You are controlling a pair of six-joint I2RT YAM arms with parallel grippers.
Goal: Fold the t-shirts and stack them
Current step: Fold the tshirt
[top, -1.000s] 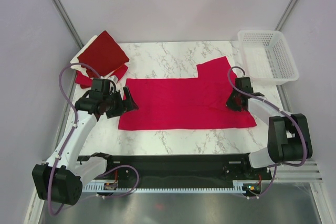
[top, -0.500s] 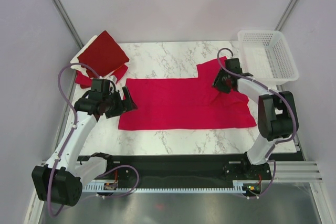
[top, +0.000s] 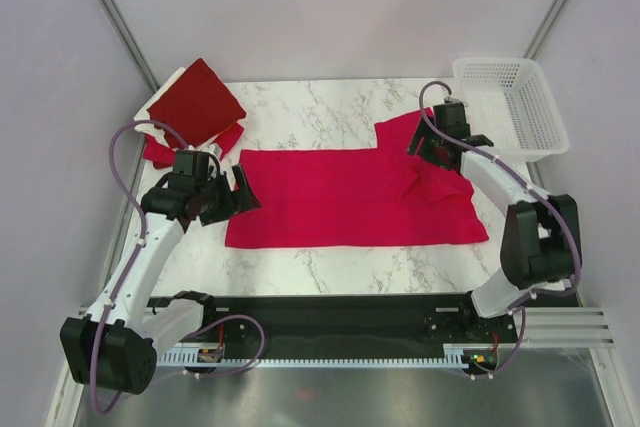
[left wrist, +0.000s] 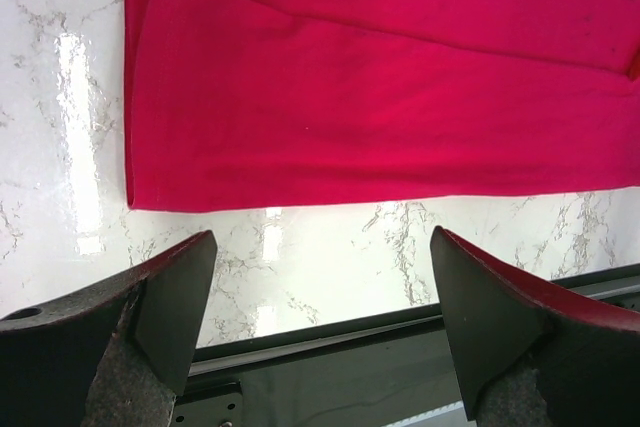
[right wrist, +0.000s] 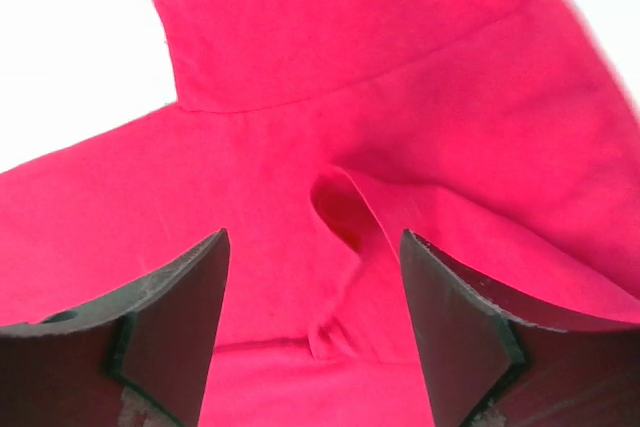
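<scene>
Bright crimson fabric t-shirt [top: 340, 197] on white marble table [top: 320, 107]. Left gripper [top: 243, 190], jaws apart, beside its left edge; right gripper [top: 424, 154], jaws apart, over rumpled fold [right wrist: 340, 209].

Bright, even light; soft shadows; glare on glossy marble table [left wrist: 78, 87]; right wrist background overexposed.

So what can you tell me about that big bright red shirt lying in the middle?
The t-shirt is bright crimson, plain, soft-looking cloth with no print. It lies spread across the marble table, mostly flat, one layer folded over near its left end. A sleeve points to the far right. Near it the cloth bunches into a raised pucker, under the open right end effector. The open left end effector hovers beside its left edge, holding nothing.
</scene>
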